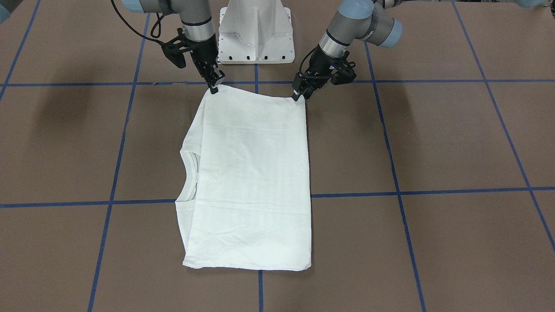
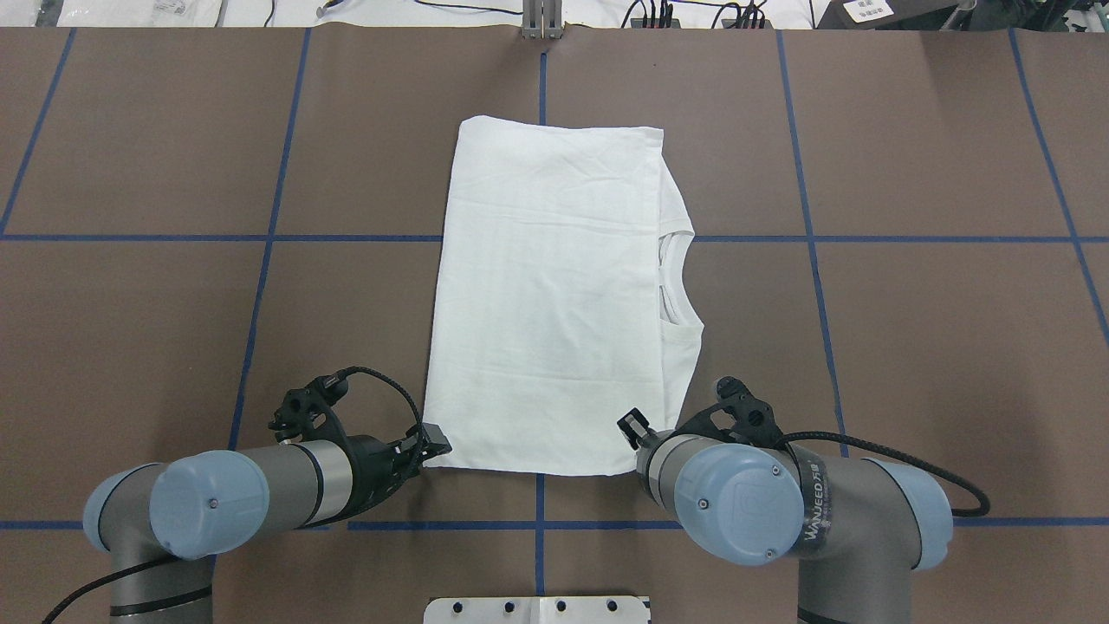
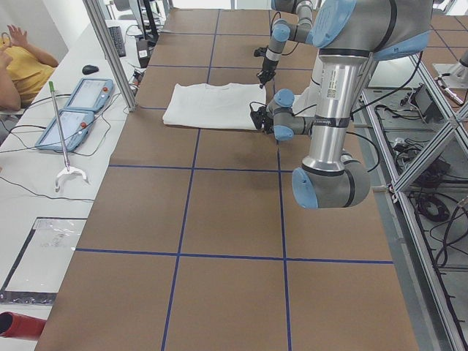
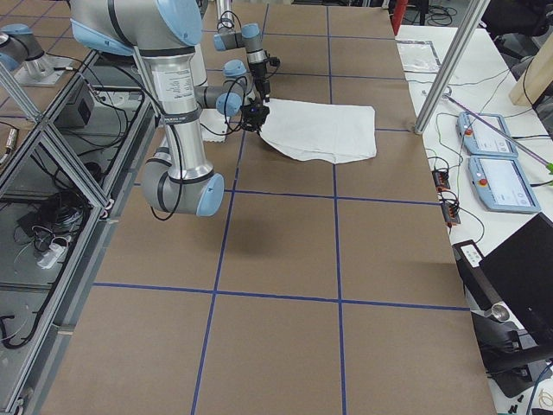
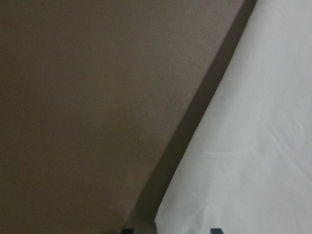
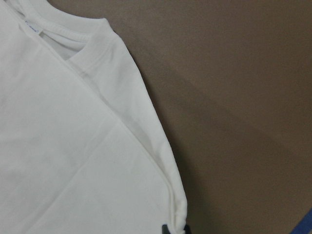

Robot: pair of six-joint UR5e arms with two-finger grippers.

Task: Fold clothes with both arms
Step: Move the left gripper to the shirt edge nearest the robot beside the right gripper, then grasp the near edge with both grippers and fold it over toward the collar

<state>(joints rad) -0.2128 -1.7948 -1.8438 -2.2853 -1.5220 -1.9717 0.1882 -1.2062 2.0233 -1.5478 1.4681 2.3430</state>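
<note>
Shirt lies folded into a flat rectangle near the middle of the brown table, as seen from overhead. At its 7 o'clock corner sits the left gripper; its wrist camera shows the fingers apart, with the cloth's corner between them. At the 5 o'clock corner the right gripper has its fingers pinched together on puckered cloth. The ribbed collar faces 3 o'clock, poking out past the folded edge.
</note>
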